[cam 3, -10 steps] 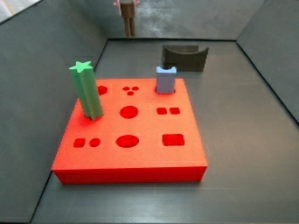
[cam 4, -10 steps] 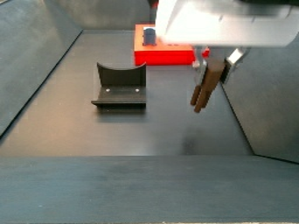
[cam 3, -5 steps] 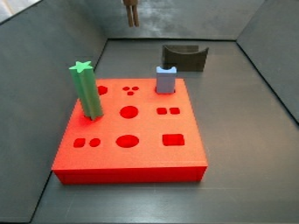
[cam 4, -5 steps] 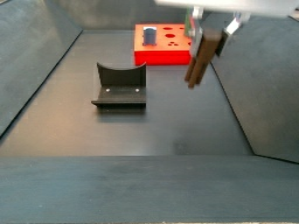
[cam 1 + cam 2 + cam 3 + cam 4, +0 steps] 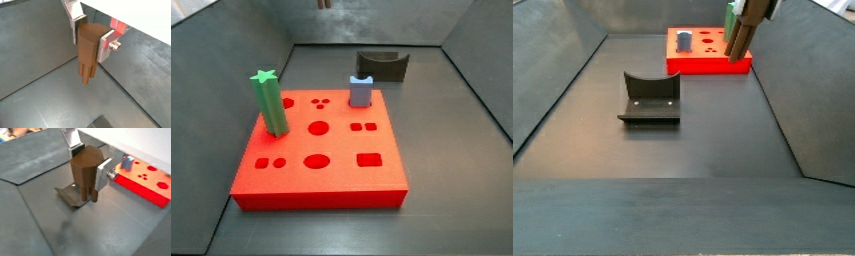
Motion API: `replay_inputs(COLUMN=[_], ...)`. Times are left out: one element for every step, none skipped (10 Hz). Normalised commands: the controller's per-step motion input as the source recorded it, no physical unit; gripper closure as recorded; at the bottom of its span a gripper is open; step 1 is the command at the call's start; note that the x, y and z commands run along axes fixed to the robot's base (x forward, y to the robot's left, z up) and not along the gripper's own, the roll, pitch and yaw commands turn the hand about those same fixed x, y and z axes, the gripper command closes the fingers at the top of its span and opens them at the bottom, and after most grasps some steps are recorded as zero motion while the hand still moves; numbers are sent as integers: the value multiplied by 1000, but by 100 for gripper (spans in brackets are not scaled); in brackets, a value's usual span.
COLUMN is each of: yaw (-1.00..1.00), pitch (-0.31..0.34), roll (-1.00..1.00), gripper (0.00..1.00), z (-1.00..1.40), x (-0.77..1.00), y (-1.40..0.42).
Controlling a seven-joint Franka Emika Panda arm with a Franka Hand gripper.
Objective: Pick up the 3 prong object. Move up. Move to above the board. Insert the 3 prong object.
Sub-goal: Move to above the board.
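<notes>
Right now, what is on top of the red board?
On the red board stand a tall green post and a short light-blue block. Its other holes look empty. The gripper, high above the floor, holds the brown peg between its fingers.

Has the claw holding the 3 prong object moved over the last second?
Yes. The claw, shut on the 3 prong object, has risen and gone slightly sideways, toward the side of the dark grey curved block.

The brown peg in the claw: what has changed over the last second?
The gripper, gripping the brown peg throughout, has carried it higher, nearly leaving both side views. The red board, green post, blue block and dark curved block stayed put.
</notes>
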Motion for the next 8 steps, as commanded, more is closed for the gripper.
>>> replay_inputs(yaw=[-511,-318,-147,-71,-35,-19,-1,6], pitch=[828,678,409,272,196,146,117,117], roll=[60,80,21,7,-8,-24,-8,4], gripper=[100,100,100,100,100,100,100,100], z=[299,311,298,298,306,305,304,306], x=[190,196,201,204,206,211,220,227], y=[-1000,-1000,-1000,-1000,-1000,-1000,-1000,-1000])
